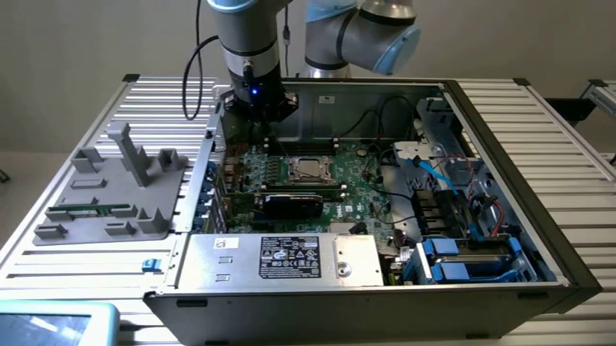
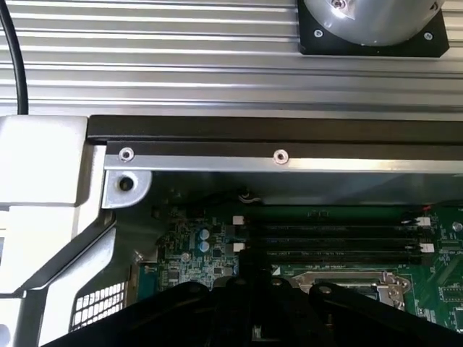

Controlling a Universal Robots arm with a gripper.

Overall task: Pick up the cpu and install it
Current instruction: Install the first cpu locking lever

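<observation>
While closed, pincer (image 1: 265,134) nr wrist-view RAM slots (image 2: 333,243).

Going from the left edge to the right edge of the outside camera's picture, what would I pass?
Green memory stick on the grey holder → small blue clip → processor socket → blue drive caddies.

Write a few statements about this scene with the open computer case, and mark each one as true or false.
1. The computer case is open, and its motherboard shows. True.
2. A green memory stick lies in the grey fixture on the exterior view's left. True.
3. The gripper hangs over the grey fixture. False: it hangs inside the case, over the motherboard, close to the socket.
4. The gripper is wide open. False: it is shut.
</observation>
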